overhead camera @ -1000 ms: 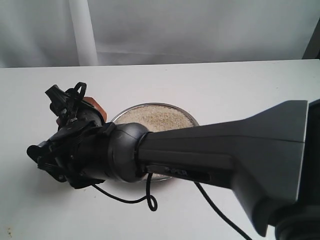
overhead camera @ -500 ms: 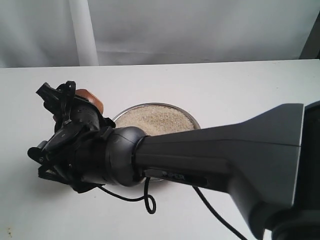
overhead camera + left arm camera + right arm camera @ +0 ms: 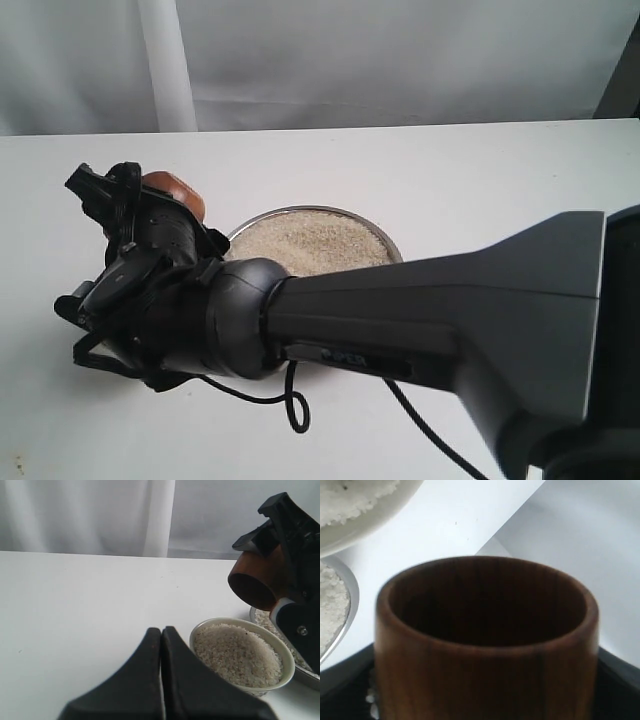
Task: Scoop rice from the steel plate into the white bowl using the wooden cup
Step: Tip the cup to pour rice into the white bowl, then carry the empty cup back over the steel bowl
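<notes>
My right gripper (image 3: 125, 200) reaches across to the left and is shut on the wooden cup (image 3: 172, 190). In the left wrist view the cup (image 3: 255, 580) hangs tilted, mouth down, just above the white bowl (image 3: 220, 621), which is heaped with rice (image 3: 237, 652). The right wrist view shows the cup (image 3: 485, 645) with a dark inside and no grains showing. The steel plate (image 3: 300, 209) holds a flat bed of rice (image 3: 315, 240) to the right of the cup. My left gripper (image 3: 161, 630) is shut on nothing, high above the table. The right arm hides the bowl in the exterior view.
The bulky right arm (image 3: 450, 310) spans the front of the table with a black cable (image 3: 295, 405) looping under it. A white curtain (image 3: 400, 60) hangs behind the table's far edge. The plate's rim (image 3: 305, 676) sits right beside the bowl.
My right gripper has carried the wooden cup a little to the left and up, turning at the wrist. The plate has not moved.
</notes>
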Robot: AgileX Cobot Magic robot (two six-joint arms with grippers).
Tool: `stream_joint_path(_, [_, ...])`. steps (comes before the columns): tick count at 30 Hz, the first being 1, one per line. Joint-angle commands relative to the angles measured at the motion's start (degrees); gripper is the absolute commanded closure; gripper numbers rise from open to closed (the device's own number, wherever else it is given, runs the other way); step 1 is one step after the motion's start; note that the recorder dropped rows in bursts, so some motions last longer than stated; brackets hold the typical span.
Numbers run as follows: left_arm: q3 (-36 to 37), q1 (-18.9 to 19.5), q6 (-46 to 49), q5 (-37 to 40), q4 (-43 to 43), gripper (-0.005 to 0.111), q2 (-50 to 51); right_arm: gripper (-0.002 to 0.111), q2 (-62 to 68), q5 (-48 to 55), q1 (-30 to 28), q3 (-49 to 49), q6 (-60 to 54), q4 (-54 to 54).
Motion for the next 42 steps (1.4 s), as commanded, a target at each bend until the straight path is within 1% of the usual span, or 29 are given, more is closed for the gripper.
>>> stream_joint_path(1, [-0.16, -0.24, -0.21, -0.28, -0.28, 0.107, -0.17, 0.108, -0.12, 0.93, 0.26, -0.46, -0.12, -1.72])
stream_joint_path(7, [-0.16, -0.24, -0.21, -0.28, -0.28, 0.107, -0.17, 0.108, -0.12, 1.06, 0.77, -0.46, -0.12, -4.79])
stream_joint_path(11, [-0.16, -0.24, -0.21, -0.28, -0.28, 0.107, -0.17, 0.108, -0.12, 1.06, 0.77, -0.46, 0.48, -3.19])
stream_joint_path(13, [-0.16, -0.24, -0.31, -0.28, -0.28, 0.107, -0.17, 0.108, -0.12, 1.06, 0.77, -0.46, 6.47, 0.89])
stream_joint_path(14, [-0.16, -0.24, -0.31, -0.28, -0.28, 0.107, -0.17, 0.108, -0.33, 1.06, 0.63, -0.46, 13.83, 3.07])
stream_joint_path(15, [-0.16, -0.24, -0.31, -0.28, -0.28, 0.107, -0.17, 0.108, -0.39, 1.29, 0.63, -0.46, 17.93, 3.99])
stream_joint_path(16, [-0.16, -0.24, -0.31, -0.28, -0.28, 0.107, -0.17, 0.108, -1.21, 2.39, 0.34, -0.46, 24.41, 6.03])
stream_joint_path(20, [-0.16, -0.24, -0.31, -0.28, -0.28, 0.107, -0.17, 0.108, -6.78, 2.63, -1.25, -0.46, 31.81, 16.2])
stream_joint_path(22, [-0.16, -0.24, -0.19, -0.28, -0.28, 0.107, -0.17, 0.108, -10.74, 2.76, -2.02, -0.35, 31.68, 21.04])
stream_joint_path(23, [-0.16, -0.24, -0.19, -0.28, -0.28, 0.107, -0.17, 0.108, -12.88, 3.38, -2.72, 0.3, 30.48, 21.7])
stream_joint_path(27, [-0.16, -0.24, -0.19, -0.28, -0.28, 0.107, -0.17, 0.108, -20.28, 3.49, -6.87, 7.67, 28.14, 21.44])
stream_joint_path(29, [-0.16, -0.24, -0.32, -0.28, -0.28, 0.107, -0.17, 0.108, -21.38, 3.24, -8.94, 10.02, 27.08, 20.63])
stream_joint_path(32, [-0.16, -0.24, -0.34, -0.28, -0.28, 0.107, -0.17, 0.108, -21.11, 3.01, -12.01, 11.8, 24.79, 19.61])
stream_joint_path(37, [-0.16, -0.24, -0.34, -0.28, -0.28, 0.107, -0.17, 0.108, -17.68, 3.63, -15.28, 12.71, 18.99, 17.16])
stream_joint_path(42, [-0.16, -0.24, -0.18, -0.28, -0.28, 0.107, -0.17, 0.108, -11.64, 3.66, -17.6, 12.71, 16.03, 10.47])
